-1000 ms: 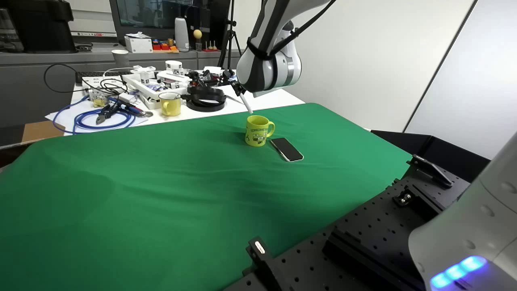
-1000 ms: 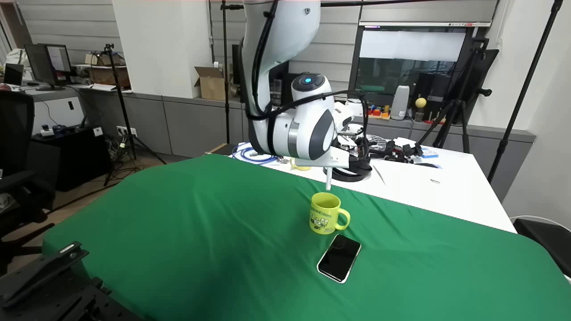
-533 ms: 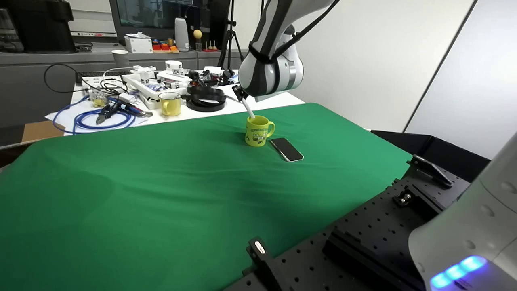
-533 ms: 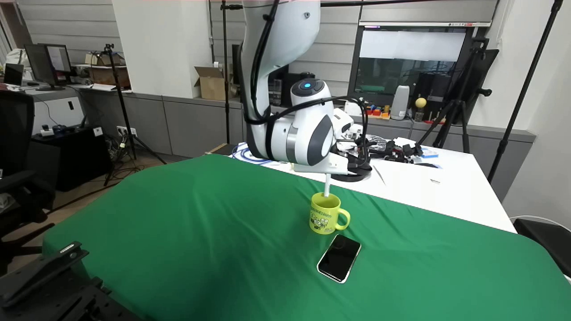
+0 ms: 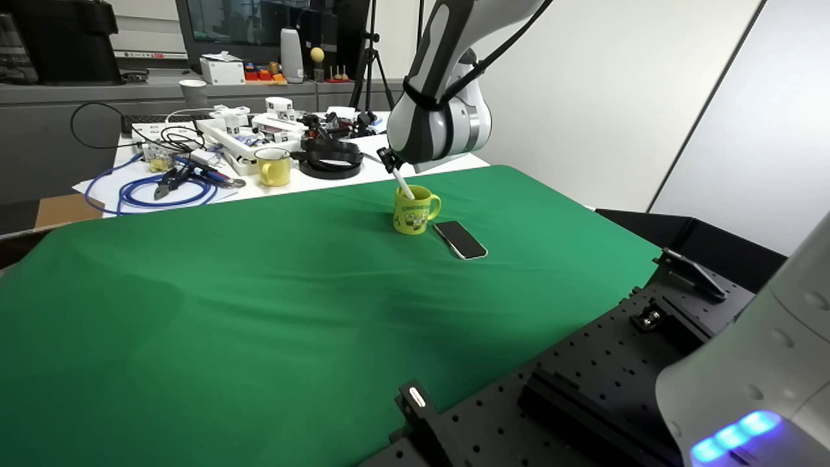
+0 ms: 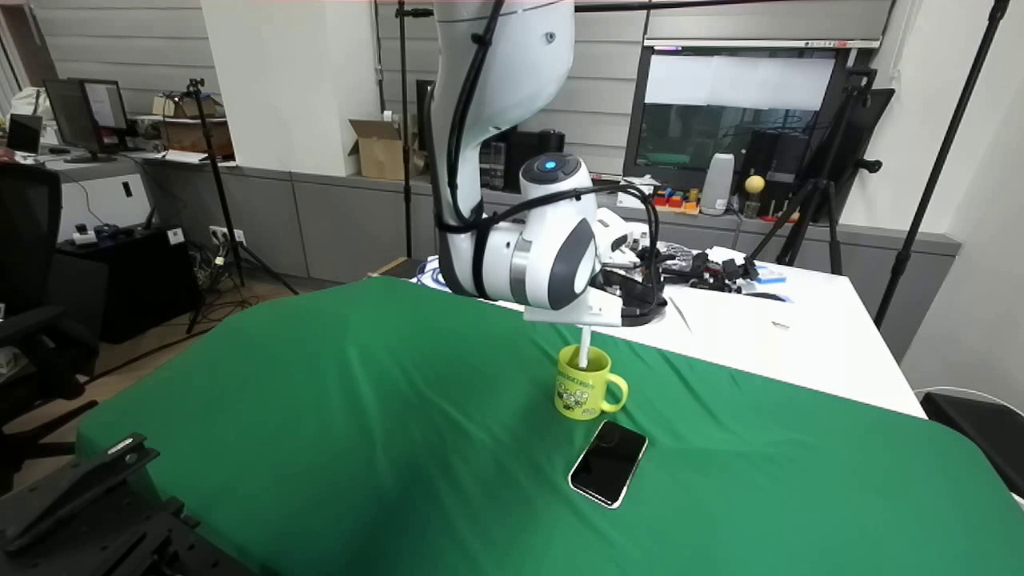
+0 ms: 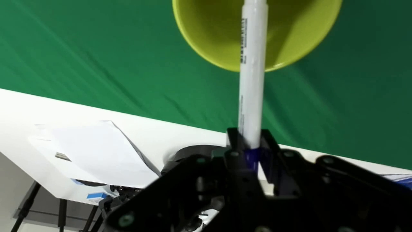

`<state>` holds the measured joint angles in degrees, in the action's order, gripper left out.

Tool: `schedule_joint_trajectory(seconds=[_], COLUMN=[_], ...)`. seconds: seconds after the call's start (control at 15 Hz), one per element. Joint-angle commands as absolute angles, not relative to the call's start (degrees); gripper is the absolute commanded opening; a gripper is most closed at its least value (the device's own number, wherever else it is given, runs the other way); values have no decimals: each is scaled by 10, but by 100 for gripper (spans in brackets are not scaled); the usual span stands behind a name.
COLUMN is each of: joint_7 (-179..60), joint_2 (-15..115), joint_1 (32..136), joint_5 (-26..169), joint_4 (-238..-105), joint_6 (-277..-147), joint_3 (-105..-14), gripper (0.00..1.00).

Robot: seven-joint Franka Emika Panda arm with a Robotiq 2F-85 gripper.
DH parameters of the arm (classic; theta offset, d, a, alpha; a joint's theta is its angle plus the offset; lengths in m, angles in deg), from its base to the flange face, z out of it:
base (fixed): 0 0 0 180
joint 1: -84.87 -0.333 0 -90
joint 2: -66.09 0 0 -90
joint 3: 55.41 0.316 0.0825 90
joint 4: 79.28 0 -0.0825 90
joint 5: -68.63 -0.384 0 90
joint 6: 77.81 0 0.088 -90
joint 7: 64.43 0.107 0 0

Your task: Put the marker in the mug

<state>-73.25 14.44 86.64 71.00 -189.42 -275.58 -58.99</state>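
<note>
The yellow-green mug (image 5: 410, 217) stands upright on the green cloth; it also shows in an exterior view (image 6: 576, 392). In the wrist view its mouth (image 7: 209, 38) is at the top. My gripper (image 7: 249, 134) is shut on the blue cap end of the white marker (image 7: 252, 71). In an exterior view the gripper (image 5: 391, 161) is above and beside the mug, and the marker (image 5: 403, 185) slants down from it. The marker's lower end appears inside the mug's mouth, also in an exterior view (image 6: 585, 348), where the arm hides the fingers.
A dark phone (image 5: 460, 240) lies next to the mug on the cloth, on its handle side; it shows too in an exterior view (image 6: 608, 464). A white table (image 6: 800, 336) behind holds cables, a yellow cup (image 5: 275, 170) and a black ring-shaped item (image 5: 329, 162).
My gripper has moved down with the marker. The marker's lower end went from above the mug's rim into its mouth. The mug and phone have not moved.
</note>
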Motion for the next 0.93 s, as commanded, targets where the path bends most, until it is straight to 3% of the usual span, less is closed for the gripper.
schedule_joint_trajectory(seconds=[0.0,0.07,0.13,0.2,0.73,0.87], joint_7=[-723,-724,-723,-722,-725,-726], joint_2=[137,135,134,135,179,200], joint_1=[870,869,869,871,866,869], joint_5=[723,722,721,722,721,723], joint_4=[-1906,-1909,-1913,-1914,-1919,-1921], joint_6=[-2760,-2760,-2760,-2760,-2757,-2758], joint_3=[-593,-594,-594,-592,-604,-603], gripper=[5,5,36,45,98,100])
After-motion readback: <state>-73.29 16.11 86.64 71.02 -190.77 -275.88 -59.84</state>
